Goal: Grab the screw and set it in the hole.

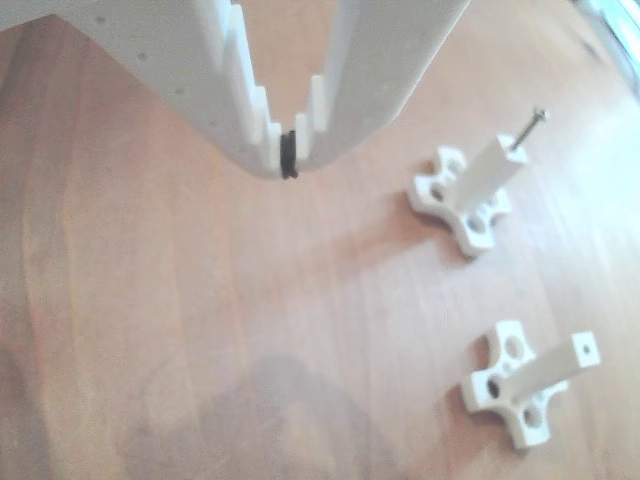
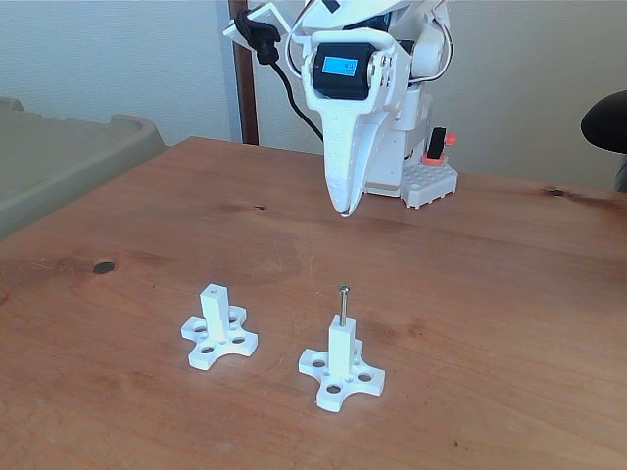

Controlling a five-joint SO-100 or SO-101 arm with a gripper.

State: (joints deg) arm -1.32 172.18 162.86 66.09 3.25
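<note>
Wide wooden bench (image 2: 509,294) fills my fixed view from edge to edge, warm brown with a dark knot toward the left. Behind it, upper centre of the frame, I've got my arm (image 2: 377,78), white with a small lit blue screen on the wrist and a black cable looping off to the upper left. At the left edge sits a grey-green bin (image 2: 59,157), just off the bench.

Gripper (image 2: 343,209) hangs point-down above the bench in the upper middle of the fixed view, well apart from the posts. In the other view the gripper (image 1: 288,158) comes in from the top, toothed white fingers drawn together at the tips, black pads meeting, nothing between them. Clenched and empty, I'd say.

Two white posts on cross-shaped bases in the lower middle of the fixed view. The right post (image 2: 341,357) carries the screw (image 2: 344,304), standing upright out of the hole in its top face. In the other view that post (image 1: 478,185) is at upper right, the screw (image 1: 529,130) poking out of its tip. The left post (image 2: 216,318) is bare; the other view shows it at lower right (image 1: 540,375), its small bore (image 1: 586,349) open.
</note>
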